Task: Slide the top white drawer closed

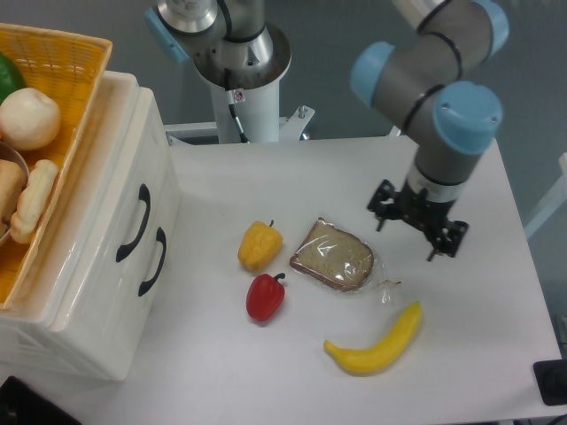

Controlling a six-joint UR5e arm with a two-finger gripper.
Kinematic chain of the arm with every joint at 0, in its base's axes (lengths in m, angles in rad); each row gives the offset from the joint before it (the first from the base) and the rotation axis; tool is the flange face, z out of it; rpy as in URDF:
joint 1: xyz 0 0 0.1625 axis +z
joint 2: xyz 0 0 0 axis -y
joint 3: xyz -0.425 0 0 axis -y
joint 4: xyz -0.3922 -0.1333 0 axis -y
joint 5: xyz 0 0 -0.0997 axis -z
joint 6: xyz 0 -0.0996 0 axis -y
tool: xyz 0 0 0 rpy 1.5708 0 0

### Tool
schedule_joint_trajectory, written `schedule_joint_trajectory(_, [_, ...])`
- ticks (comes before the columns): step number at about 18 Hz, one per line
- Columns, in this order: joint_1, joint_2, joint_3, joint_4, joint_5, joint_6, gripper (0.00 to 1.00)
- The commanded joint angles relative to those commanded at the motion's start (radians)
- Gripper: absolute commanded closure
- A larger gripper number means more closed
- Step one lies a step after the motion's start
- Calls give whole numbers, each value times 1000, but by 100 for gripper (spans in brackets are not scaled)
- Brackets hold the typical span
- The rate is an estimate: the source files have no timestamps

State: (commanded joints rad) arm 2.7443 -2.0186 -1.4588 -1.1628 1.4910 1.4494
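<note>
From my feed, bare white tabletop (266,181) lies between the cabinet and the food items. The top white drawer (124,212) sits at 9 o'clock, flush with the cabinet front. My end effector (417,229) hangs at 3 o'clock, well apart from it, fingers spread and empty, just beside the wrapped bread slice (333,255).
</note>
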Motion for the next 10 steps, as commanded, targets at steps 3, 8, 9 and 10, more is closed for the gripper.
schedule_joint_trajectory(3, [6, -12, 3, 8, 21, 29, 0])
schedule_joint_trajectory(8, [6, -19, 3, 14, 41, 29, 0])
schedule_joint_trajectory(9, [6, -20, 3, 14, 41, 29, 0])
schedule_joint_trajectory(10, [6, -20, 3, 14, 41, 29, 0])
